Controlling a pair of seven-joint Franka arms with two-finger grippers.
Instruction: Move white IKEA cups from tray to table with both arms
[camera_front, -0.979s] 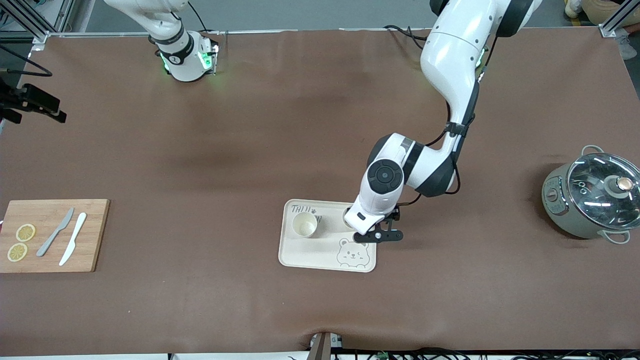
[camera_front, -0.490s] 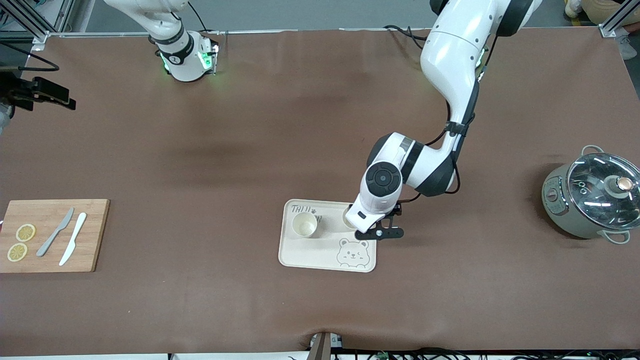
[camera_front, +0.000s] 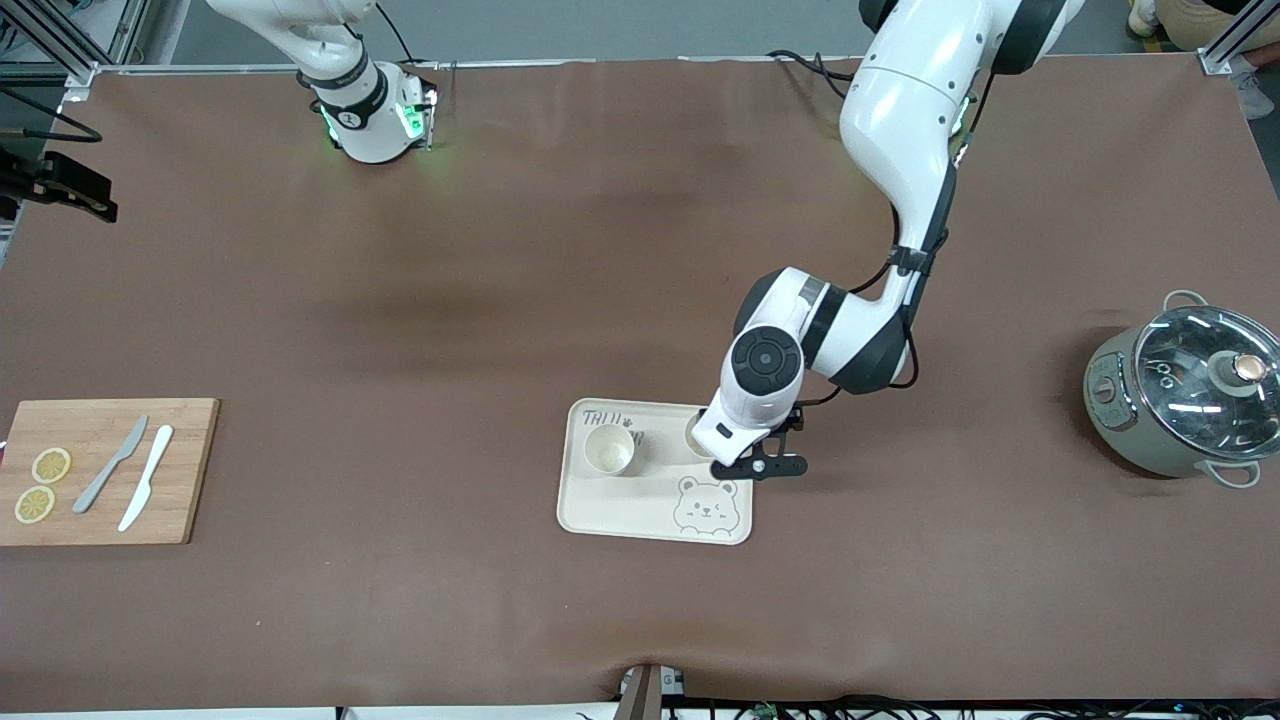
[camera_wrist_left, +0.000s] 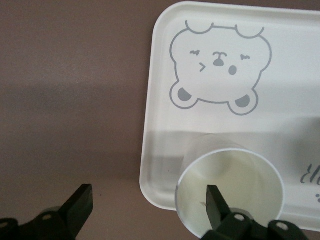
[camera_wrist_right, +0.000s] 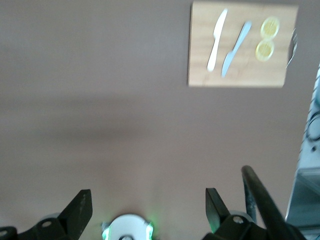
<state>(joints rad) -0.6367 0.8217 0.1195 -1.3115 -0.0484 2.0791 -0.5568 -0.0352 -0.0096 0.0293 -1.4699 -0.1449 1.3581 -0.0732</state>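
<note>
Right hand (camera_wrist_right: 145, 210): jaws wide, nothing held, high over the tabletop (camera_front: 480, 250) at the right arm's end. Tray (camera_front: 600, 510) carries both white cups (camera_front: 609, 449), upright, side by side. Left hand (camera_wrist_left: 147, 210): jaws wide, empty, over the tray's edge, one finger (camera_wrist_left: 216, 202) above the second cup (camera_wrist_left: 235, 185).

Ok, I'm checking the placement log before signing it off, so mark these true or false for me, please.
1. Both white cups stand on the bear-printed tray. True: one cup shows fully, the other cup sits under the left arm's wrist.
2. The left claw is shut on a cup. False: it is open, one finger over the cup's mouth.
3. The cups lie on their sides. False: they stand upright.
4. Two knives lie on the wooden board. True.
5. The right claw holds a cup. False: it is open and empty, up over its arm's base.
</note>
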